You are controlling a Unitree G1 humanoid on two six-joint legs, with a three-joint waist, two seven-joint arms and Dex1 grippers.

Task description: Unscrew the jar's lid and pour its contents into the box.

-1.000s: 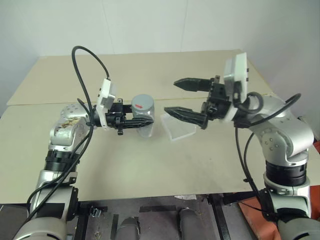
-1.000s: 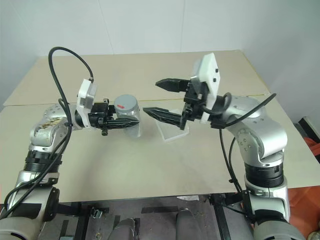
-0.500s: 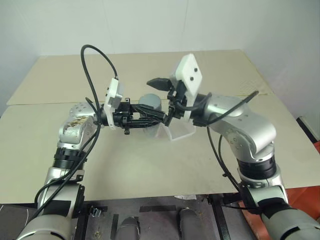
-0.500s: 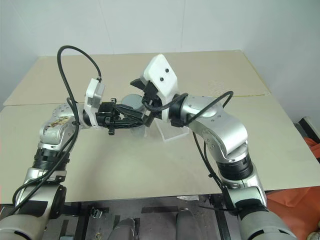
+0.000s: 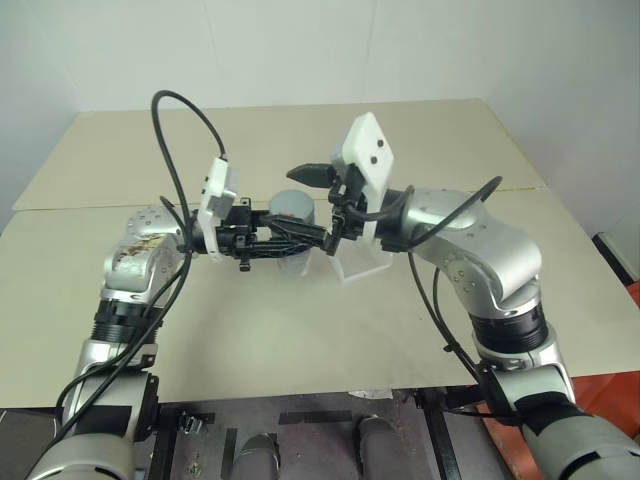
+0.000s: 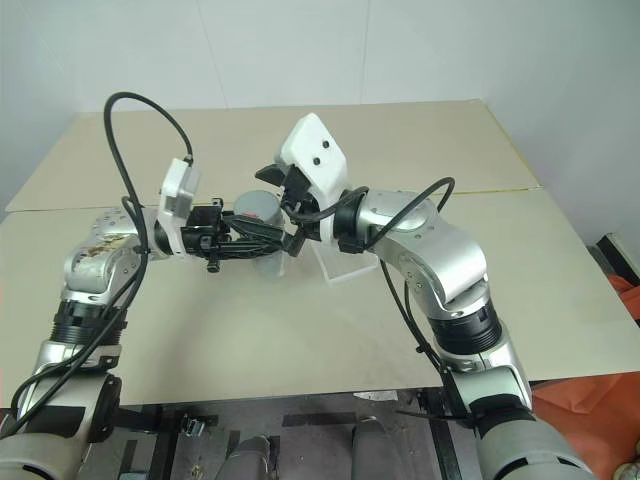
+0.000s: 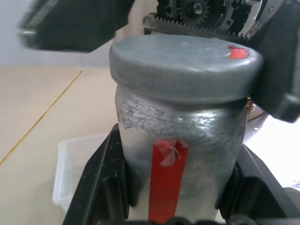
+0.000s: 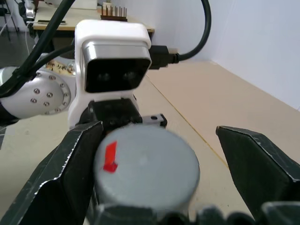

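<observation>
My left gripper (image 5: 303, 240) is shut on the jar (image 7: 187, 136), holding it upright above the table, and a red strip runs down the jar's side. The grey lid (image 8: 150, 164) sits on the jar and has a small red mark at its edge. My right gripper (image 8: 157, 129) is open, with one finger on each side of the lid. One of its fingers (image 8: 70, 168) is close against the lid's rim, while the other stands apart from it. The clear box (image 5: 362, 262) lies on the table just to the right of the jar, under the right wrist. The contents are hidden.
The beige table (image 5: 250, 330) has a seam across its middle and free room on both sides of the arms. Its front edge is near my body. An orange object (image 6: 625, 285) lies beyond the table's right edge.
My right gripper has swung left from over the box to the jar and now straddles the lid, still open. The left gripper has kept the jar in about the same place.
</observation>
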